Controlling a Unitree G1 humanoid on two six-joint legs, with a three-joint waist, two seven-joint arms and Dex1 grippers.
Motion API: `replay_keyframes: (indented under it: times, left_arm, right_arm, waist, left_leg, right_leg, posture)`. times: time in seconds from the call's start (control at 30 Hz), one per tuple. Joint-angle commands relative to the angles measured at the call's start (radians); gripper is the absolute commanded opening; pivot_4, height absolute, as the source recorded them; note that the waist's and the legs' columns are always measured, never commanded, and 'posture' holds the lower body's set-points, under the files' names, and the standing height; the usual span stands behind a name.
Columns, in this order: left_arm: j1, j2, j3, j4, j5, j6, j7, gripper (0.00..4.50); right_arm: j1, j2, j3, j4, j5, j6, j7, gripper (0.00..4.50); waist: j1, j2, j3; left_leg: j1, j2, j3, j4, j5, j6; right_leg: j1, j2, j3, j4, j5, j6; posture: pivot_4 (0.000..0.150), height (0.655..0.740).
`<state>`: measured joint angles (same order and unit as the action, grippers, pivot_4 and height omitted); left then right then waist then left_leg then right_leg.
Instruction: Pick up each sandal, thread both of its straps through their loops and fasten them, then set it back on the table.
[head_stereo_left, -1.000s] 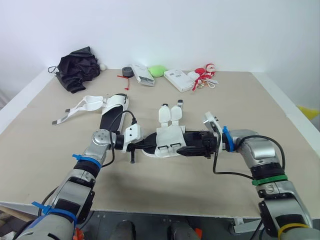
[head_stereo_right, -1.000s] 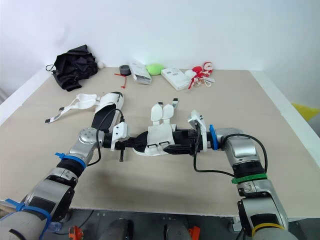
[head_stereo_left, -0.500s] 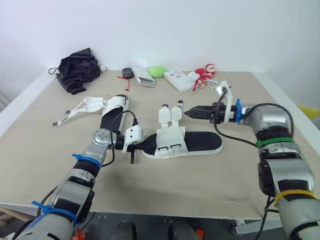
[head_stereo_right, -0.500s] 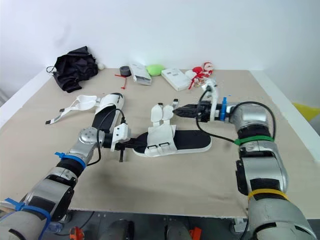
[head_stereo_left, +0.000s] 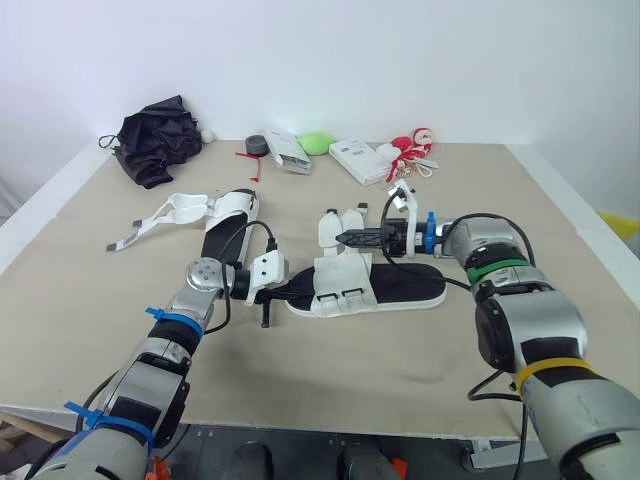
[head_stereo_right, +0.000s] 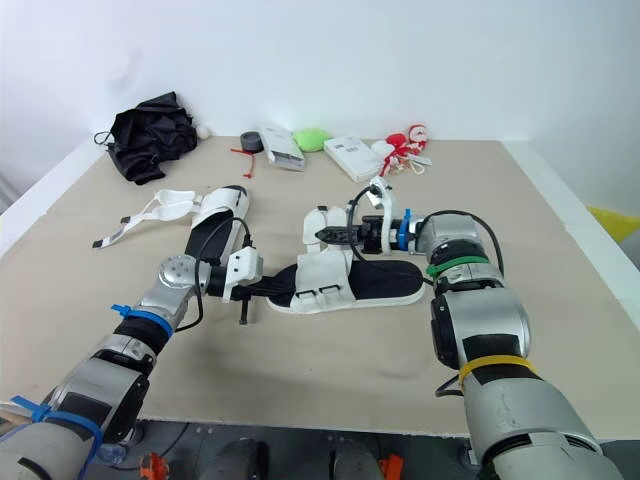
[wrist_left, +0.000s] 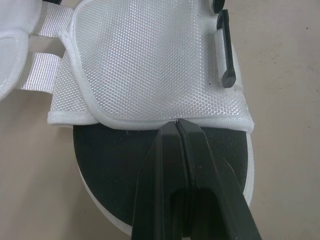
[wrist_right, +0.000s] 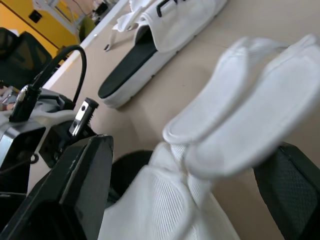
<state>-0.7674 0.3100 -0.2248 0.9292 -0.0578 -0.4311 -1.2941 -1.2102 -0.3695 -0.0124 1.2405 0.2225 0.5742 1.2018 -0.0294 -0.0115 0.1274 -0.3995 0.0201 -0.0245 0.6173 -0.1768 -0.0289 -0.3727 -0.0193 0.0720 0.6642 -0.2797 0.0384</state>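
A white sandal with a black footbed (head_stereo_left: 400, 283) lies flat in the middle of the table. Its two white straps (head_stereo_left: 338, 226) stick up loose at the far side. My left gripper (head_stereo_left: 292, 291) is shut, its tips (wrist_left: 177, 124) resting on the footbed against the hem of the white mesh upper (wrist_left: 150, 65). My right gripper (head_stereo_left: 344, 238) is open beside the strap ends, and the straps (wrist_right: 240, 95) sit between its fingers (wrist_right: 65, 200). A second sandal (head_stereo_left: 222, 218) lies at the left, its straps (head_stereo_left: 150, 218) spread out unfastened.
Along the table's far edge lie a black bundle of cloth (head_stereo_left: 155, 135), a tape roll (head_stereo_left: 256, 144), two white boxes (head_stereo_left: 285, 150) (head_stereo_left: 360, 160), a green object (head_stereo_left: 316, 142) and a red-and-white toy (head_stereo_left: 410, 148). The table's right edge (head_stereo_left: 575, 220) is near my right arm.
My right gripper left the sandal's heel end, swung up and to the right, then came in to the loose straps. The left gripper and both sandals stayed put.
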Motion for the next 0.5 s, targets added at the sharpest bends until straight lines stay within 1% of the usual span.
replay_keyframes:
  times: [0.03,0.2,0.37,0.5]
  left_arm:
    - [0.114,0.007,-0.122,0.100,0.144,0.066,-0.015,0.00]
    - [0.130,0.018,-0.117,0.076,0.138,0.074,-0.015,0.00]
    - [0.145,0.030,-0.113,0.058,0.134,0.083,-0.009,0.00]
    - [0.152,0.033,-0.112,0.046,0.130,0.090,-0.005,0.00]
  right_arm:
    - [-0.058,0.023,-0.086,0.016,0.038,-0.040,-0.060,4.48]
    - [-0.094,0.061,-0.220,0.048,0.096,-0.080,-0.181,4.48]
    - [-0.125,0.081,-0.278,0.056,0.106,-0.104,-0.217,4.48]
    - [-0.131,0.083,-0.295,0.059,0.099,-0.109,-0.219,4.48]
  waist:
    - [0.000,0.000,0.000]
    - [0.000,0.000,0.000]
    - [-0.003,0.000,0.000]
    - [-0.005,0.000,0.000]
  left_leg:
    - [0.000,0.000,0.000,0.000,0.000,0.000]
    - [0.000,0.000,0.000,-0.001,0.000,0.000]
    - [0.000,0.000,-0.001,-0.002,0.000,0.000]
    - [0.000,0.001,-0.001,-0.002,0.000,0.000]
  right_leg:
    - [0.000,0.000,0.000,0.000,0.000,0.000]
    - [0.001,0.000,0.000,0.000,0.000,0.000]
    - [0.001,0.001,0.000,0.000,0.000,0.000]
    - [0.001,0.000,0.000,0.000,-0.001,-0.001]
  posture:
    - [0.150,0.7400]
    - [0.150,0.7400]
    - [0.150,0.7400]
    - [0.150,0.7400]
